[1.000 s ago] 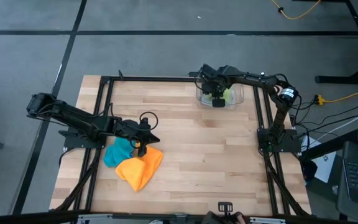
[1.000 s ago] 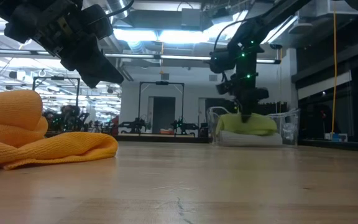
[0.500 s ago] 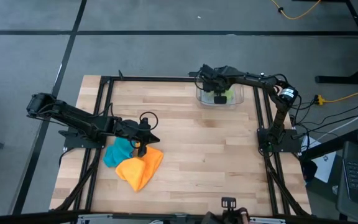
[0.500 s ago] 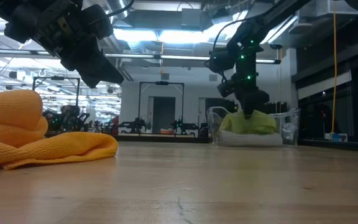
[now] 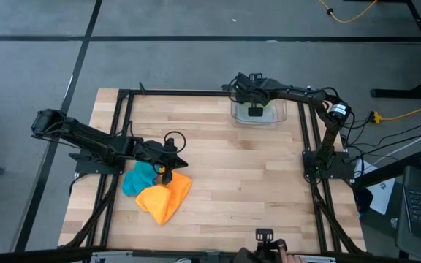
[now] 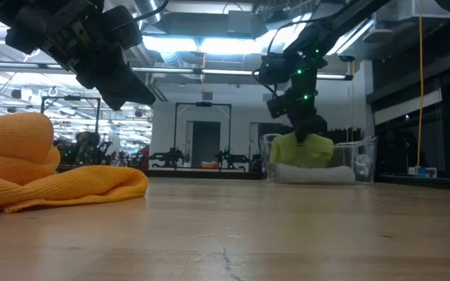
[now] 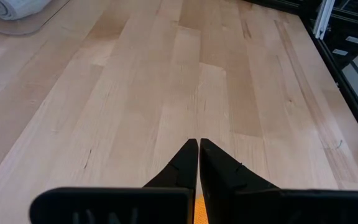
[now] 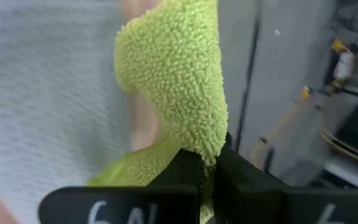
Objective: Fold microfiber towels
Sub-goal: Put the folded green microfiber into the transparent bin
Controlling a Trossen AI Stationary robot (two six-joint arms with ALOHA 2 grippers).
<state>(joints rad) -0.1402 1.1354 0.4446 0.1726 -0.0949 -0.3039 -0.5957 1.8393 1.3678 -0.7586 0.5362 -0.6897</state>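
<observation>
**Right gripper pinches the green towel over the bin**

Near the front left of the desk (image 5: 225, 175) lies the orange towel (image 5: 164, 199), bunched up in a soft heap. The teal towel (image 5: 139, 179) lies just beside it, touching it, a bit more to the left. The left gripper (image 5: 168, 174) hangs over these two towels. Its jaws are pressed together with nothing between them.

Far away, at the back right of the desk, stands the clear bin (image 5: 278, 115). The right gripper (image 8: 207, 163) is up above the bin. Its jaws are pinching the lime green towel (image 8: 176, 74), which hangs from them into the bin. A light grey towel (image 6: 319, 174) lies flat in the bottom of the bin, under the green one.
</observation>
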